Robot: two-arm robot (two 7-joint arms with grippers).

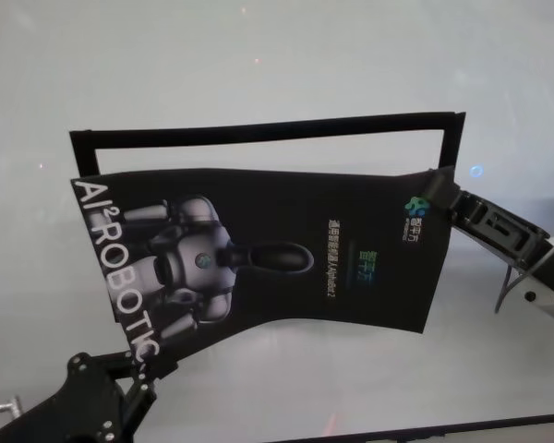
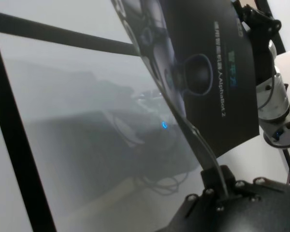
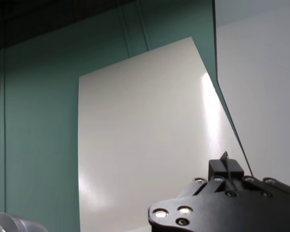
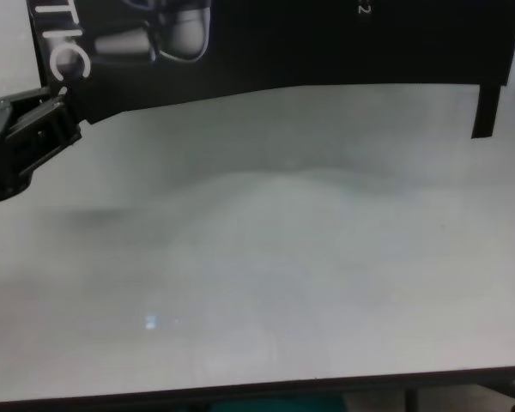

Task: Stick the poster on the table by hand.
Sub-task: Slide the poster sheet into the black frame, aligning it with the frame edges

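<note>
tabletop [image 1: 258, 55]: wide, plain grey-white, with a black rectangular frame outline [image 1: 258, 129] marked on it, evidently the target

poster [image 1: 277, 249]: black sheet held up off the tabletop between both arms, long axis running left-right across the robot, sagging/curved in the middle. Its far edge lies inside the frame in head view, and only a narrow strip of the frame's inside shows bare beyond it, so my read is the sheet needs to go forward and down to land in the outline

left gripper [image 1: 134, 355]: jaws closed on the poster's near-left corner, just past the end of the big lettering; chest view shows it pinching the bottom edge

right gripper [image 1: 443, 196]: jaws clamped on the far-right corner, right by the frame's right side. Right arm is closer to the target, left corner has further to travel

Readable text: big white "AI² ROBOTIC" along the left edge, small white "AlphaBot 2" mid-sheet, teal Chinese logo characters, small logo with Chinese text top right, too small to read
</note>
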